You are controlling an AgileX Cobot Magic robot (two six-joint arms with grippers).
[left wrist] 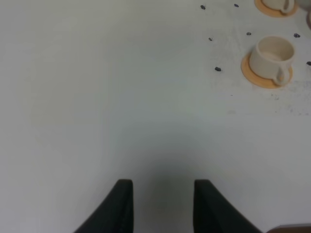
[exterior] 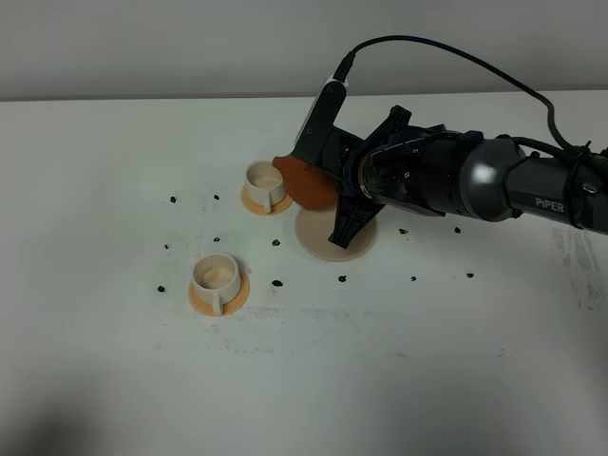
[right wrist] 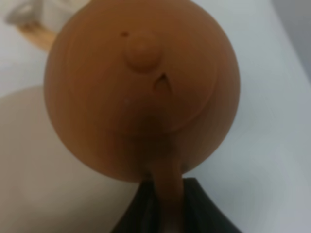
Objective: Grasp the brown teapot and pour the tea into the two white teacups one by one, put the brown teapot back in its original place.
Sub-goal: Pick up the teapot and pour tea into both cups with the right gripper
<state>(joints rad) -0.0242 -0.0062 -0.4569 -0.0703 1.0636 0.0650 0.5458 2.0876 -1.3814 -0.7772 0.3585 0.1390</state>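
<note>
The right gripper [right wrist: 165,206] clamps the teapot [exterior: 306,180] by its handle, tilting the spout over the far cup [exterior: 263,180], beside the disc [exterior: 328,245]. The left gripper [left wrist: 163,199] hangs above the table [left wrist: 97,97], jaws apart, holding nothing.

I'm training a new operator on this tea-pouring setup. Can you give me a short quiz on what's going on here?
1. True or false: the left gripper is open and holds nothing.
2. The teapot is: A tilted, spout at the far cup; B upright; C upside down.
3. Fill in: the right gripper grips the teapot by its ____.
Key: 1 true; 2 A; 3 handle.
</note>
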